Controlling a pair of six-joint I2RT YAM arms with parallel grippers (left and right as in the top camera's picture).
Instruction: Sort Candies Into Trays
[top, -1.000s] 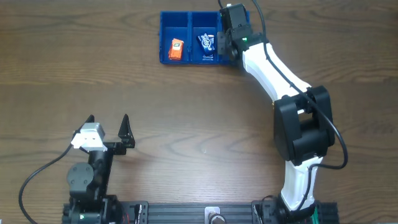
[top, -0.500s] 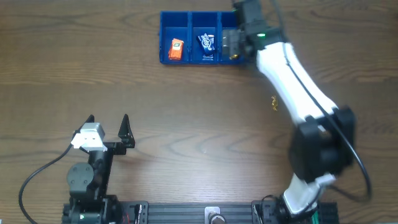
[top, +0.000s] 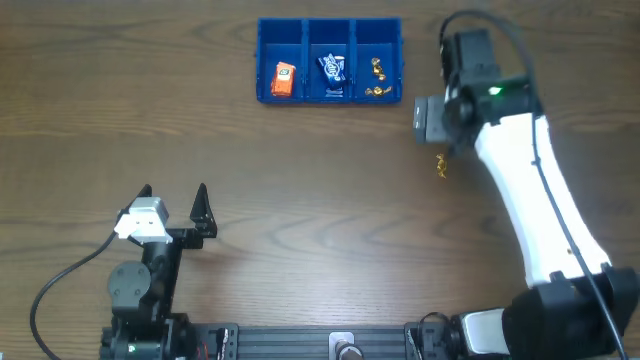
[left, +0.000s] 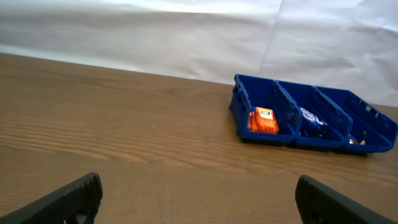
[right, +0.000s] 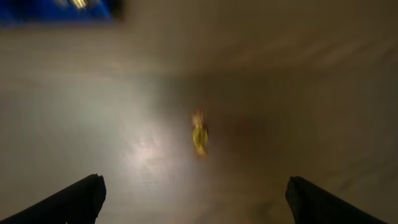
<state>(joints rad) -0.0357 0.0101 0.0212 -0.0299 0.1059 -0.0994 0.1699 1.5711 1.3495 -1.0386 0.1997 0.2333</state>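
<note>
A blue three-compartment tray (top: 330, 24) stands at the table's far middle, holding an orange candy (top: 285, 79) in its left bin, a blue candy (top: 332, 68) in the middle and gold candies (top: 377, 70) in the right. The tray (left: 314, 118) also shows in the left wrist view. A loose gold candy (top: 441, 165) lies on the table to the tray's right. My right gripper (top: 432, 118) hangs open above that gold candy (right: 199, 133), with nothing between its fingers. My left gripper (top: 174, 193) rests open at the near left, far from the tray.
Bare wood-grain table (top: 300, 180) stretches between the tray and the arm bases. A white backdrop (left: 186, 31) rises behind the table's far edge.
My right gripper has left the tray's right bin and swung right and toward me, over the loose gold candy. Gold candies now lie in the right bin. The left arm has not moved.
</note>
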